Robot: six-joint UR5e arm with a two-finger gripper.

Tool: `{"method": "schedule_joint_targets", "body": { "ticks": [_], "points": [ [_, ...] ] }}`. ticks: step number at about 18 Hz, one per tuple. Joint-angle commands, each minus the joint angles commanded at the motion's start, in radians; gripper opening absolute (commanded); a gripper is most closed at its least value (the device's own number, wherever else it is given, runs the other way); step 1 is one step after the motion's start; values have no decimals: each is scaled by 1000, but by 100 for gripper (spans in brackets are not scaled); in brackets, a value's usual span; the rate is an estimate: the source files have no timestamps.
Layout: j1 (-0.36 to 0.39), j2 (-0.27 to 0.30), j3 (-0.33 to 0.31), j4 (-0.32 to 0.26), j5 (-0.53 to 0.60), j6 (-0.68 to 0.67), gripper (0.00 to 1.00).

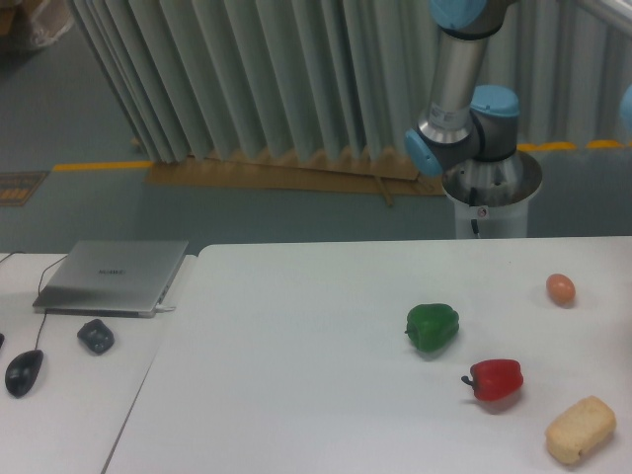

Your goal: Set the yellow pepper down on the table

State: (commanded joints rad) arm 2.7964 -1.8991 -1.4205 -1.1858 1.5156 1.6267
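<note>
The yellow pepper does not show anywhere in the frame, so its look and its place cannot be told. The gripper is also out of view: only the arm [456, 89] shows, at the upper right, a grey tube with blue joint caps rising from its round base [491, 193] behind the table's far edge and running out past the top of the frame. Whether the fingers are open or closed, and whether they carry anything, cannot be told.

The table [296, 375] is white and smooth and fills the lower middle and right of the frame, with a rounded corner at its upper left.

On the table, all toward the right, counted:
- one green pepper [433, 327], glossy and lobed, right of centre;
- one red pepper [495, 379], just below and right of the green one, apart from it, dark stem pointing left;
- one beige block [580, 430], bread-like, at the lower right corner;
- one small orange-pink egg-shaped thing [560, 288] near the right edge, well above the block.

On the desk [69, 405] at the lower left:
- one closed grey laptop [114, 276];
- one dark mouse [23, 372] with a cable;
- one small dark lumpy thing [95, 336] between laptop and mouse.
</note>
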Motion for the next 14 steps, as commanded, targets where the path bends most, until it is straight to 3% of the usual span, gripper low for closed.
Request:
{"method": "schedule_joint_targets", "body": {
  "ticks": [2, 5, 7, 14],
  "points": [
    [17, 3, 12, 0, -5, -156, 100],
    [52, 5, 9, 0, -8, -197, 100],
    [68, 5, 6, 5, -9, -307, 100],
    [58, -54, -5, 230, -43, -992, 100]
  ]
}}
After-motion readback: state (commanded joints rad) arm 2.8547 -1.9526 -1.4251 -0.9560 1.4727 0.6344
